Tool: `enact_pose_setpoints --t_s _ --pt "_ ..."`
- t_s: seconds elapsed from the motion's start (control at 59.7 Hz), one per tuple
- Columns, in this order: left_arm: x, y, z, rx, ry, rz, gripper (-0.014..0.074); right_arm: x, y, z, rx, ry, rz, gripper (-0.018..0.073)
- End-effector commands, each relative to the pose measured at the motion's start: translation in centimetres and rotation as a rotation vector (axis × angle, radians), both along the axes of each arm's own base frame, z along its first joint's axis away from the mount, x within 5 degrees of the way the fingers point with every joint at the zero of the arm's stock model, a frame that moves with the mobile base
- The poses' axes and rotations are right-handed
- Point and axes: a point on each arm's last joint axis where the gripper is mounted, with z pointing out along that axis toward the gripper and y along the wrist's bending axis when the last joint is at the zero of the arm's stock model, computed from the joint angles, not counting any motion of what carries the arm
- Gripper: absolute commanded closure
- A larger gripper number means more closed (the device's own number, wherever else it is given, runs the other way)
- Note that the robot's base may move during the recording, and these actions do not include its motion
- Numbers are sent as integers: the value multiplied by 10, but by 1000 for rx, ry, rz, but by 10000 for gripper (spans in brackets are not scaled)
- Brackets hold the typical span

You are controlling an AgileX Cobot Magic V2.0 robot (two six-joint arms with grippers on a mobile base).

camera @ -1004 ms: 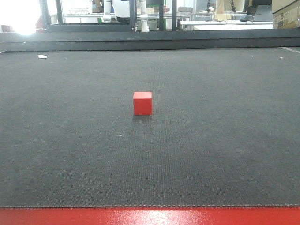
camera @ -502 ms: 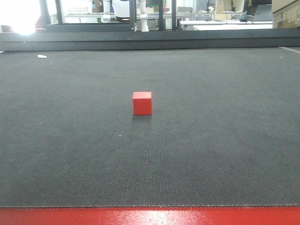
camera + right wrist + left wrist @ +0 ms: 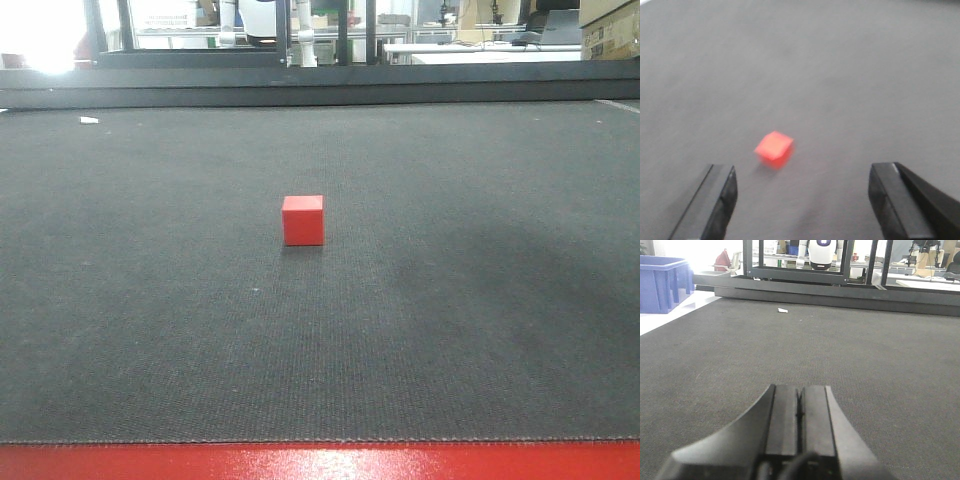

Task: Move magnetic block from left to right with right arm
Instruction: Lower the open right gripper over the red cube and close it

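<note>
Front view: I see the magnetic block (image 3: 303, 220), a red cube, sitting flat on the dark woven mat (image 3: 470, 340). It stands roughly midway between the mat's left and right edges and midway between the front and back edges. Nothing touches it. A red strip (image 3: 320, 463) runs along the mat's front edge, and a black rail (image 3: 320, 82) runs along the back edge. A small white scrap (image 3: 90, 120) lies near the back left corner, well apart from the block. Neither arm shows in this view.

Left wrist view: the left gripper (image 3: 800, 396) sits low over the mat (image 3: 890, 370) with its two jaws pressed together, only a thin seam between them, and nothing clamped there. The white scrap (image 3: 783, 310) lies ahead near the back edge. A blue bin (image 3: 662, 282) stands beyond the mat's left edge. The block does not appear here.

Right wrist view: the picture is blurred. The right gripper (image 3: 804, 175) is spread wide, its dark fingers (image 3: 720, 200) at the lower left and lower right of the frame, with nothing between them but mat (image 3: 850, 75). The magnetic block (image 3: 774, 149) lies on the mat ahead of the jaws, closer to the left finger than to the right, one corner turned toward the camera. It touches neither finger.
</note>
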Motion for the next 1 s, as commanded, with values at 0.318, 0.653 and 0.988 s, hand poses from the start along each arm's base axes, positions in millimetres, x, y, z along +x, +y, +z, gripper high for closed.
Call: enact_pose_setpoints --t_s 0.318,0.653,0.988 --pt "-2 0 6 -6 -95 -8 713 72 100 9 -34 355 -162 -74" --pt "-2 0 6 -6 -95 -8 713 112 124 -33 -94 442 -297 -74" --pt "-2 0 6 -6 -95 -8 712 137 135 -70 -80 440 -313 -74"
